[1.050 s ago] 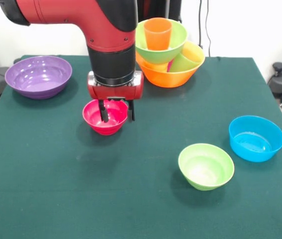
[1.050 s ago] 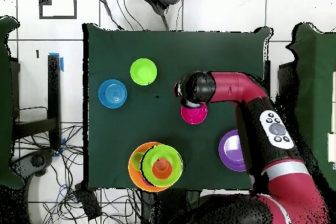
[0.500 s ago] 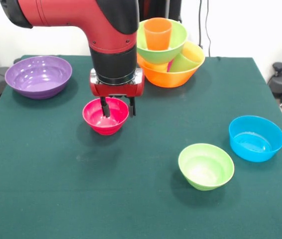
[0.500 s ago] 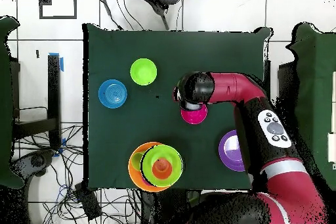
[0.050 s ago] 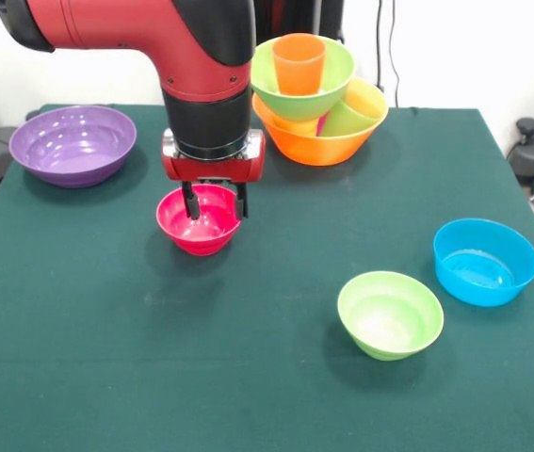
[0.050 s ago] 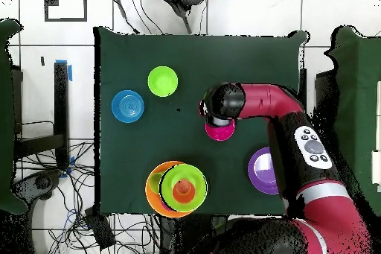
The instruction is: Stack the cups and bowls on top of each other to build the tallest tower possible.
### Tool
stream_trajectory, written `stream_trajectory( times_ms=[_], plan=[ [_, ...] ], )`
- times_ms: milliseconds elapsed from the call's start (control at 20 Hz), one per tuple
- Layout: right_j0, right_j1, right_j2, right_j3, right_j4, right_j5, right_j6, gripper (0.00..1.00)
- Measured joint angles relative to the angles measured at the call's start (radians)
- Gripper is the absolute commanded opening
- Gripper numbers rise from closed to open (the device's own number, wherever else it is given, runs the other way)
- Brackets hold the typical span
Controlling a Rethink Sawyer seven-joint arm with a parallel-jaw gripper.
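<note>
Seen from above, the red arm [image 6: 260, 106] covers most of the small pink-red bowl [image 6: 220, 130] and one edge of the wide purple bowl [image 6: 260, 170]. In the tower [image 5: 315, 94] behind the pink-red bowl, the large light green bowl [image 5: 328, 75] hides all but slivers of the tumblers beneath it.

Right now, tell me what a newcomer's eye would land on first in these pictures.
First, the big red and black arm coming down over the small pink-red bowl, its open gripper with both fingers still above the bowl. Next, the tower at the far edge: an orange-red cup in the large light-green bowl, atop cups in the large orange bowl.
</note>
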Motion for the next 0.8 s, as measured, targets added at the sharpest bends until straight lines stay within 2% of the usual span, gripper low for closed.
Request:
stream_trajectory(
  times_ms=[350,800],
  plan=[
    [0.0,0.038,-0.012,0.0,-0.039,0.0,0.0,1.0],
    [0.0,0.078,-0.012,0.0,-0.048,0.0,0.0,1.0]
  ],
)
